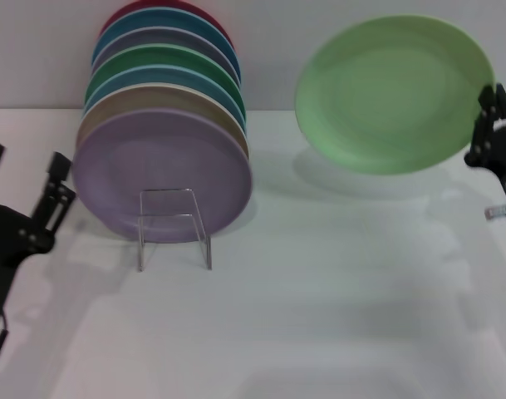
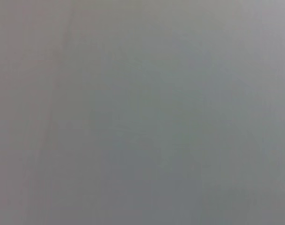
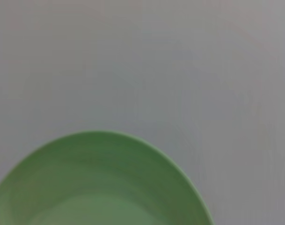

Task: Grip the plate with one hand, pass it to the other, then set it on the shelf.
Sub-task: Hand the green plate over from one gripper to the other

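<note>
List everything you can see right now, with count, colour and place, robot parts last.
plate: 1, pale mint green, held off the table on the right, tilted with its face to the camera, gripped at its right edge.
stacked plates: about 7, lavender in front, then tan, teal, green, lavender, blue, dark red at the back; standing on edge on the left.
shelf: 1, metal wire, holding the stacked plates, its front stop below the lavender one.
table: 1, white, under everything.
right gripper: 1, black, at the right edge, jaws shut on the plate's rim.
left gripper: 1, black, low at the left, jaws open, holding nothing.
</note>
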`<action>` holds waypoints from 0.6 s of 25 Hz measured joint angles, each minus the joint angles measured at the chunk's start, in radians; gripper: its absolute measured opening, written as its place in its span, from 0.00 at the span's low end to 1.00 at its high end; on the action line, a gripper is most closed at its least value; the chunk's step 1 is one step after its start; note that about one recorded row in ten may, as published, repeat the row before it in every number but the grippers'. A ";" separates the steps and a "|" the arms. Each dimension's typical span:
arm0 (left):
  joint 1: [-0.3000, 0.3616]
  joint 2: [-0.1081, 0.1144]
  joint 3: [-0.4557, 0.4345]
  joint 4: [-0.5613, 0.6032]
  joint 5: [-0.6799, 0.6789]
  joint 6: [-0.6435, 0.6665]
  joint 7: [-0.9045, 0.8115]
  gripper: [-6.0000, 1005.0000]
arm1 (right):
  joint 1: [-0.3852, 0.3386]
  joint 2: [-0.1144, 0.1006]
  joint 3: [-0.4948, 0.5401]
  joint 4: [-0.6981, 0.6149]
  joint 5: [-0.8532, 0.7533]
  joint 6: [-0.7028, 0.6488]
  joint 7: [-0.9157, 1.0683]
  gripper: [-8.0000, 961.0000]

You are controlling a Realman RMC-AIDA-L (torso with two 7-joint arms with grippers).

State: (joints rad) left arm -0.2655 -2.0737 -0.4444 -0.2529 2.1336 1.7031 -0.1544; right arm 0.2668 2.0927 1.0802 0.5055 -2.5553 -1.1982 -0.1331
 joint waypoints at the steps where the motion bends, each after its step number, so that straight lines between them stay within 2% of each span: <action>1: 0.000 0.000 0.000 0.000 0.000 0.000 0.000 0.80 | -0.016 0.000 -0.033 0.003 0.025 -0.029 -0.001 0.04; 3: 0.000 -0.001 0.059 -0.009 0.000 0.001 0.003 0.80 | -0.060 0.000 -0.114 0.012 0.075 -0.103 -0.009 0.04; 4: -0.001 -0.001 0.072 -0.009 0.000 0.001 0.005 0.80 | -0.060 0.000 -0.114 0.012 0.075 -0.103 -0.009 0.04; 8: -0.009 -0.003 0.127 -0.025 0.000 -0.021 0.011 0.80 | -0.134 0.000 -0.200 0.036 0.085 -0.165 -0.018 0.04; 15: -0.012 -0.005 0.147 -0.052 0.000 -0.063 0.013 0.80 | -0.178 -0.001 -0.299 0.037 0.107 -0.220 -0.065 0.05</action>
State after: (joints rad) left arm -0.2770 -2.0786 -0.2978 -0.3052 2.1338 1.6401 -0.1409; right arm 0.0888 2.0921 0.7808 0.5426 -2.4487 -1.4179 -0.1981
